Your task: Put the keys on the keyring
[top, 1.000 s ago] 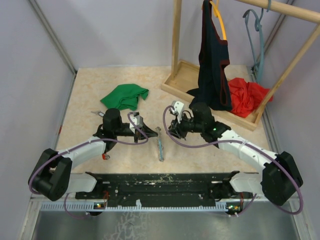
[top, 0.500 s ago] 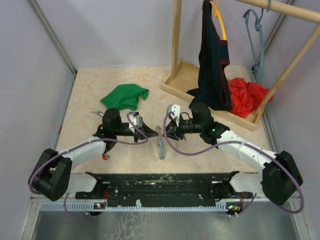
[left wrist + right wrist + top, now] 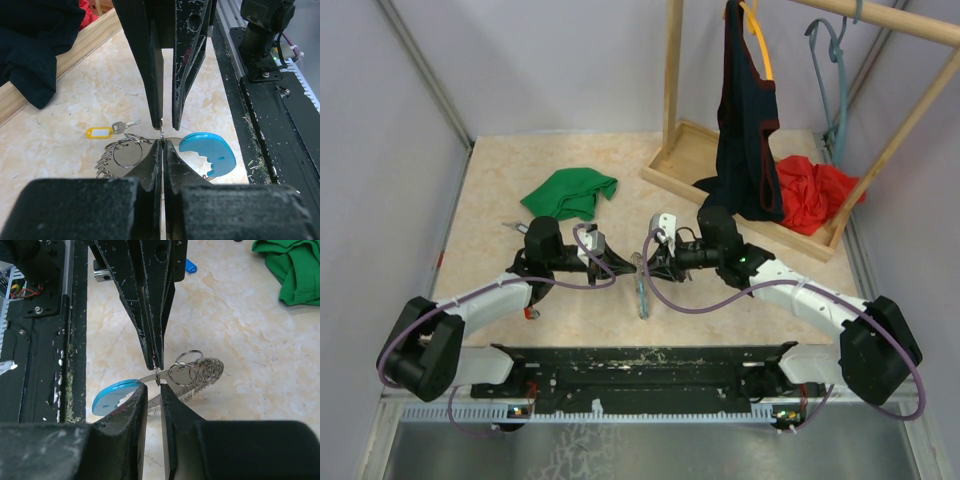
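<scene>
The keyring [image 3: 642,293] hangs in the air at the tips of both grippers: a light blue tag [image 3: 209,152], a silvery bar and a bunch of steel rings [image 3: 196,369]. My left gripper [image 3: 162,142] is shut on a thin small metal ring [image 3: 156,374] that sticks out of its tips. My right gripper [image 3: 153,387] faces it tip to tip, its jaws a narrow gap apart around that ring's edge. A yellow-tagged key [image 3: 101,132] lies on the table. A blue key [image 3: 190,266] lies further off, and a red bit [image 3: 530,313] shows by the left arm.
A green cloth [image 3: 570,191] lies at the back left. A wooden rack base [image 3: 672,160] with a dark garment [image 3: 745,140] and a red cloth [image 3: 812,192] stands at the back right. The black rail [image 3: 640,362] runs along the near edge.
My right gripper has swung left until its tips meet the left gripper's, and its jaws have narrowed. The left gripper has stayed shut and still.
</scene>
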`<action>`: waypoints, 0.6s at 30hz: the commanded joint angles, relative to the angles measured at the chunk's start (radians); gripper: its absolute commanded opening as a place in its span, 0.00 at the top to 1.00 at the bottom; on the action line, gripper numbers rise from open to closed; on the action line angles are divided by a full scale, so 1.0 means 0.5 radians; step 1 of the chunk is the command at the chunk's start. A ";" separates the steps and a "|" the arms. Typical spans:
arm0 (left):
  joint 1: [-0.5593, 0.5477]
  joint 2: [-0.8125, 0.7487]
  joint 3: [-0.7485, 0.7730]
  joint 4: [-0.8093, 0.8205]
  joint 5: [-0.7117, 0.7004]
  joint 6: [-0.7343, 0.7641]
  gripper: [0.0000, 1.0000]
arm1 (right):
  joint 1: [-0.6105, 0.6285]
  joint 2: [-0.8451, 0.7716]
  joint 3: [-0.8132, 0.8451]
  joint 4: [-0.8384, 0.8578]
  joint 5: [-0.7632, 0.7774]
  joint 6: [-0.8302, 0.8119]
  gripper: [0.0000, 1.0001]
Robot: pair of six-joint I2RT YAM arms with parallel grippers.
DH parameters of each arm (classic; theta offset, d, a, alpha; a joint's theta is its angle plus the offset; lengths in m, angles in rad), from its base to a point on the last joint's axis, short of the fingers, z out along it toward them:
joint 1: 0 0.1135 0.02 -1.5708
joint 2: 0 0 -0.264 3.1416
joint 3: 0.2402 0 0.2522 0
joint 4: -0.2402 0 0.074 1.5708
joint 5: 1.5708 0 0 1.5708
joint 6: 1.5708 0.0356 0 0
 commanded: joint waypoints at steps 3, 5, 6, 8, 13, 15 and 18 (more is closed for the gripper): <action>-0.008 0.014 0.008 0.079 0.073 -0.011 1.00 | 0.021 0.000 0.105 0.083 -0.072 -0.043 0.87; -0.010 0.014 0.008 0.079 0.072 -0.012 1.00 | 0.021 0.000 0.107 0.083 -0.081 -0.042 0.87; -0.009 0.015 0.008 0.079 0.073 -0.015 1.00 | 0.020 0.000 0.110 0.082 -0.087 -0.040 0.88; -0.007 0.020 0.012 0.079 0.073 -0.015 1.00 | 0.021 0.005 0.110 0.080 -0.096 -0.039 0.89; -0.008 0.024 0.014 0.080 0.079 -0.021 1.00 | 0.023 0.012 0.117 0.084 -0.101 -0.039 0.91; -0.008 0.024 0.013 0.082 0.081 -0.022 1.00 | 0.026 0.017 0.117 0.087 -0.101 -0.039 0.91; -0.008 0.025 0.014 0.083 0.082 -0.026 1.00 | 0.027 0.029 0.122 0.085 -0.096 -0.034 0.94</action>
